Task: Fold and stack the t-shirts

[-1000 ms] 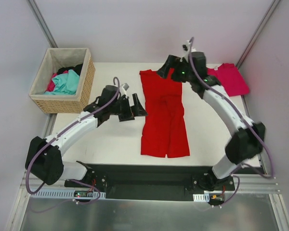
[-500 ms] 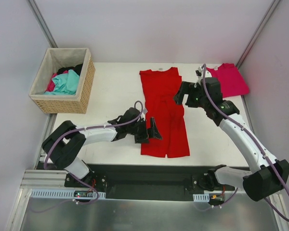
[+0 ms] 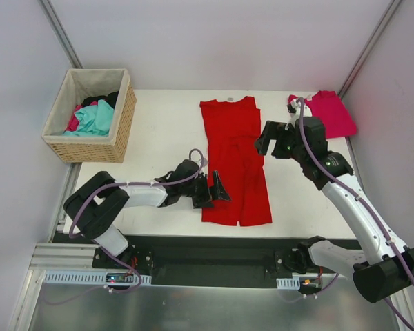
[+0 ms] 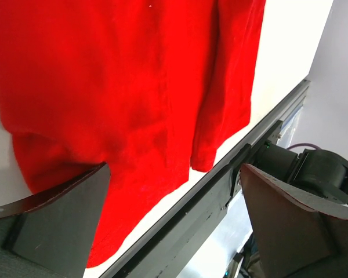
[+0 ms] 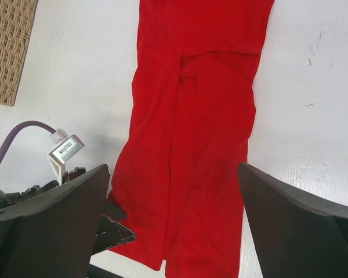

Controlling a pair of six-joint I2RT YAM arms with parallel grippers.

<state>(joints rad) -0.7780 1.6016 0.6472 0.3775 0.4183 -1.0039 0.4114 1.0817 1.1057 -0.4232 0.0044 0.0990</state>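
Red t-shirt (image 3: 234, 162) lies flat down the middle of the table (image 3: 159, 138). Its sides are already turned in, so it makes a long narrow strip with the collar end far and the hem near. It has not yet been folded end over end into a square. The pink t-shirt (image 3: 329, 114) sits at the far right corner, apparently folded small and well apart from the red one, so nothing is stacked yet. A basket (image 3: 90, 148) at the far left holds more cloth.

The left pincer (image 3: 214, 192) is spread wide, low beside the strip's near left edge. The right pincer (image 3: 264, 143), also spread, hovers by the strip's right edge about midway. Neither pinches any cloth. Bare table lies on both sides of the strip, but the hem sits close to the table's near edge, leaving little margin there.
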